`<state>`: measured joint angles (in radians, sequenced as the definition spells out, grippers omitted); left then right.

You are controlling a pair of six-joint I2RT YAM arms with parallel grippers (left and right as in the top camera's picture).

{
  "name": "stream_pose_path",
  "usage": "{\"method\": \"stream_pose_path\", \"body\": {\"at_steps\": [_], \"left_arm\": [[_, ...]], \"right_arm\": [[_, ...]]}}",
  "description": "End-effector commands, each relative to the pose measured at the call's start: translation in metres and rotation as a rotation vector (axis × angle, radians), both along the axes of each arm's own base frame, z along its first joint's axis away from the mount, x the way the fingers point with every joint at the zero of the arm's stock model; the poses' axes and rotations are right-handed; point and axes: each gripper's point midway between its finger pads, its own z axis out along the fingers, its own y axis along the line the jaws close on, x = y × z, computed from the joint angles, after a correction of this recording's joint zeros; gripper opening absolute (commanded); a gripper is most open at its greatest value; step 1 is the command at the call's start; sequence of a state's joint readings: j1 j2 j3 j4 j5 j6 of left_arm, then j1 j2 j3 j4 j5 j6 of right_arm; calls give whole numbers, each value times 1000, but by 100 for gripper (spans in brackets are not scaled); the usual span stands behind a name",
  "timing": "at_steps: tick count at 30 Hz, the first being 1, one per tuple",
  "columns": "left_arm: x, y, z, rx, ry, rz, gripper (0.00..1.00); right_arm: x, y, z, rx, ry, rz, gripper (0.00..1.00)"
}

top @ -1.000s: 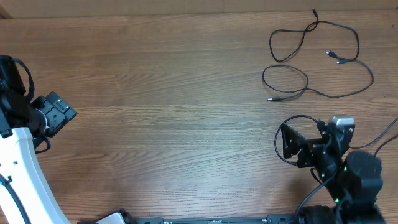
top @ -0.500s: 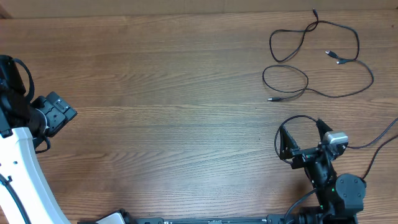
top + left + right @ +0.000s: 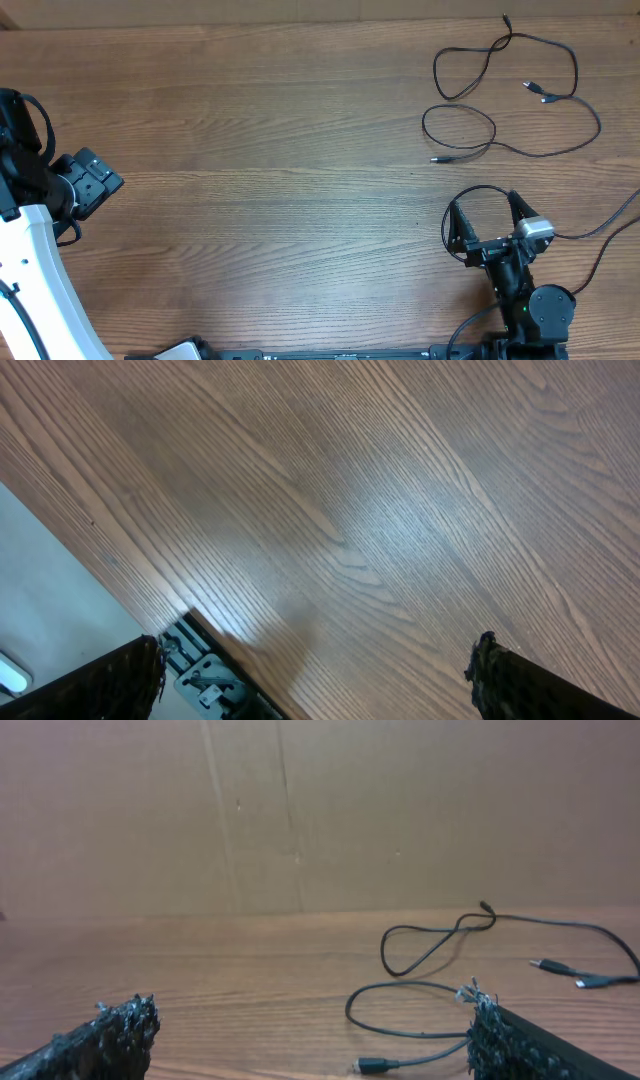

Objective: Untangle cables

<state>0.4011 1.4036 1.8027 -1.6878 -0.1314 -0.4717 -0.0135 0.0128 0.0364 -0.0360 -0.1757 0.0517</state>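
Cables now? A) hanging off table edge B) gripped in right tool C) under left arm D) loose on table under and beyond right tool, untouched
D: the cables lie in loose loops under and beyond the open right tool, which touches none of them.

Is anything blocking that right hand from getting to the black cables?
Nothing visible does. One cable loops on the table under the open right hand, and the others lie farther out on the table.
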Motion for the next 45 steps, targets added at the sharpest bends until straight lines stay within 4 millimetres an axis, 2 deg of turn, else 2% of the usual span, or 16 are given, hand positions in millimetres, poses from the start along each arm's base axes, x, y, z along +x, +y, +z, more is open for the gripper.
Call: {"method": "stream_pose_path", "body": {"at_steps": [1, 7, 12, 23, 45], "left_arm": [[-1, 1, -1, -6, 1, 18, 100], [-1, 1, -1, -6, 1, 18, 100], [-1, 1, -1, -6, 1, 18, 99], [-1, 1, -1, -6, 1, 18, 100], [-1, 1, -1, -6, 1, 18, 100]], "right_arm": [[2, -5, -9, 0, 6, -23, 100], [3, -12, -21, 1, 55, -56, 100], [3, -18, -21, -11, 56, -89, 100], [3, -19, -21, -118, 42, -95, 100], [3, -19, -21, -121, 40, -94, 100]]}}
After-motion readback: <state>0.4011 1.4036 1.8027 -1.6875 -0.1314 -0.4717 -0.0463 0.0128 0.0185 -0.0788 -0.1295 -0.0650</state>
